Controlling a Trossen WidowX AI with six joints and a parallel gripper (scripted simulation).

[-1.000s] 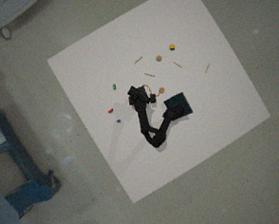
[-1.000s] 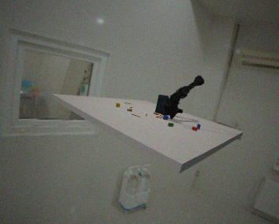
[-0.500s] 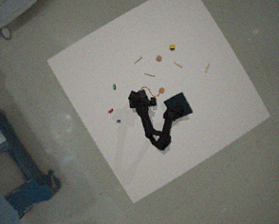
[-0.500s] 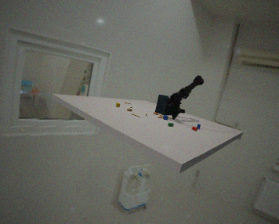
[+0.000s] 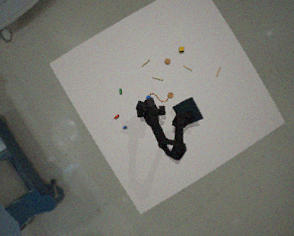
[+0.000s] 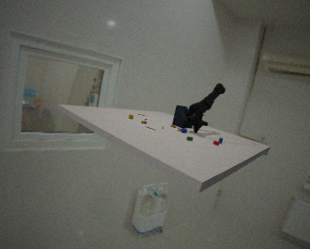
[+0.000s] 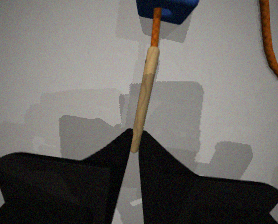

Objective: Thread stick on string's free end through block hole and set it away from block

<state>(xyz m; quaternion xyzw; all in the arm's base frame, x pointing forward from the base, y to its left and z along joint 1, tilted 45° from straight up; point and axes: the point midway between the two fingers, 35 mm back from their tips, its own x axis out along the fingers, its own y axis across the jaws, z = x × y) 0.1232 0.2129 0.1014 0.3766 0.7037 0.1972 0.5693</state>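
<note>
My gripper (image 7: 136, 134) (image 6: 196, 131) is shut on the thin wooden stick (image 7: 145, 100), at the stick's far end from the string. The blue block (image 7: 172, 6) (image 5: 149, 97) (image 6: 184, 131) is on the table just ahead, apart from the fingers. The orange string (image 7: 155, 34) (image 5: 164, 101) comes out of the block's near side and joins the stick, which is wholly outside the block. The string also shows to the right in the wrist view, and in the top view it curves to the round wooden button (image 5: 171, 95). The block's far side is cut off in the wrist view.
Loose sticks (image 5: 146, 63) (image 5: 187, 67) (image 5: 218, 71), another round disc (image 5: 168, 61) and a yellow piece (image 5: 182, 49) lie beyond the button. Green (image 5: 120, 91), red (image 5: 116, 116) and small blue (image 5: 124, 127) pieces lie left of the arm.
</note>
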